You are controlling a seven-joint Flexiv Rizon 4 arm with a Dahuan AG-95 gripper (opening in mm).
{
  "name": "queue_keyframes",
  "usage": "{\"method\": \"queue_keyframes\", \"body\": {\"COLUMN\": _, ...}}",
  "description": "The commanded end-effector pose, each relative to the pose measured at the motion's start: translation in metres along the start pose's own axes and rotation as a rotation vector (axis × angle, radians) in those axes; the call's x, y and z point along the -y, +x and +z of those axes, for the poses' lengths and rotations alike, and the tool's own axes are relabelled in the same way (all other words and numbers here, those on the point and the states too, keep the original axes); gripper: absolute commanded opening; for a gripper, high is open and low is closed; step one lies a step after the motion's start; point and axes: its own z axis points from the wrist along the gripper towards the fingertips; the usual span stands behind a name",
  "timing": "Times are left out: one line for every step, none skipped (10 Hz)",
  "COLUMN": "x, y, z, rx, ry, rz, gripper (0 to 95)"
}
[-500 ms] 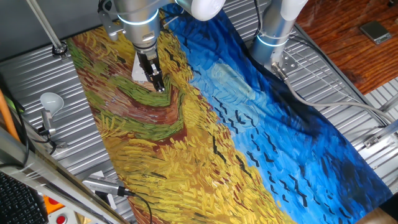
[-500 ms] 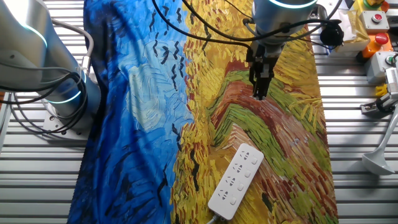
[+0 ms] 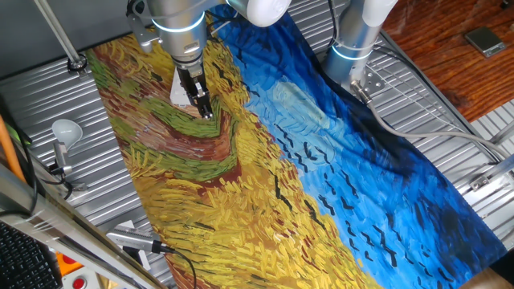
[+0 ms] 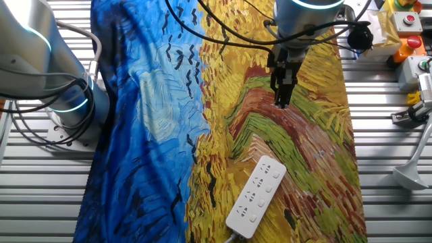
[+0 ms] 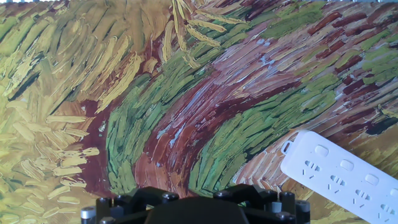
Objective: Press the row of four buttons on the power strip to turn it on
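The power strip [image 4: 255,196] is a slim white bar lying slantwise on the painted cloth, near the front edge in the other fixed view. In the hand view the power strip [image 5: 340,178] lies at the lower right, and the four buttons [image 5: 347,165] run as a pale row along its upper edge. In one fixed view only a white patch of the power strip [image 3: 180,88] shows behind the arm. My gripper [image 4: 281,101] hangs above the cloth, well apart from the strip, its dark fingers wide open with nothing held. In one fixed view the gripper [image 3: 205,111] points down at the green-brown swirl.
A Van Gogh-style cloth [image 3: 321,168] covers the slatted table. A white ladle lies at the left edge. A second arm's base [image 3: 353,44] sits beside the blue part of the cloth. Control boxes with coloured buttons [image 4: 407,23] and cables crowd one corner.
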Motion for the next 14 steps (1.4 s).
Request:
{"method": "queue_keyframes", "body": {"x": 0.0, "y": 0.0, "z": 0.0, "rx": 0.027, "ry": -0.031, "rz": -0.093, "gripper": 0.0}}
{"method": "queue_keyframes", "body": {"x": 0.0, "y": 0.0, "z": 0.0, "rx": 0.025, "ry": -0.022, "rz": -0.094, "gripper": 0.0}}
{"method": "queue_keyframes", "body": {"x": 0.0, "y": 0.0, "z": 0.0, "rx": 0.025, "ry": -0.022, "rz": -0.098, "gripper": 0.0}}
{"method": "queue_keyframes", "body": {"x": 0.0, "y": 0.0, "z": 0.0, "rx": 0.025, "ry": -0.022, "rz": -0.098, "gripper": 0.0}}
{"method": "queue_keyframes", "body": {"x": 0.0, "y": 0.0, "z": 0.0, "rx": 0.025, "ry": -0.022, "rz": -0.098, "gripper": 0.0}}
{"method": "queue_keyframes", "body": {"x": 0.0, "y": 0.0, "z": 0.0, "rx": 0.025, "ry": -0.021, "rz": -0.098, "gripper": 0.0}}
{"method": "queue_keyframes", "body": {"x": 0.0, "y": 0.001, "z": 0.0, "rx": 0.026, "ry": -0.022, "rz": -0.102, "gripper": 0.0}}
{"method": "queue_keyframes", "body": {"x": 0.0, "y": 0.001, "z": 0.001, "rx": 0.026, "ry": -0.021, "rz": -0.109, "gripper": 0.0}}
{"method": "queue_keyframes", "body": {"x": 0.0, "y": 0.003, "z": 0.001, "rx": 0.027, "ry": -0.02, "rz": -0.188, "gripper": 0.0}}
{"method": "queue_keyframes", "body": {"x": 0.0, "y": 0.005, "z": 0.002, "rx": 0.028, "ry": -0.019, "rz": -0.198, "gripper": 0.0}}
{"method": "queue_keyframes", "body": {"x": -0.001, "y": 0.007, "z": 0.003, "rx": 0.027, "ry": -0.019, "rz": -0.192, "gripper": 0.0}}
{"method": "queue_keyframes", "body": {"x": -0.001, "y": 0.008, "z": 0.003, "rx": 0.027, "ry": -0.018, "rz": -0.19, "gripper": 0.0}}
{"method": "queue_keyframes", "body": {"x": -0.001, "y": 0.01, "z": 0.003, "rx": 0.027, "ry": -0.018, "rz": -0.23, "gripper": 0.0}}
{"method": "queue_keyframes", "body": {"x": -0.001, "y": 0.011, "z": 0.004, "rx": 0.028, "ry": -0.022, "rz": -0.243, "gripper": 0.0}}
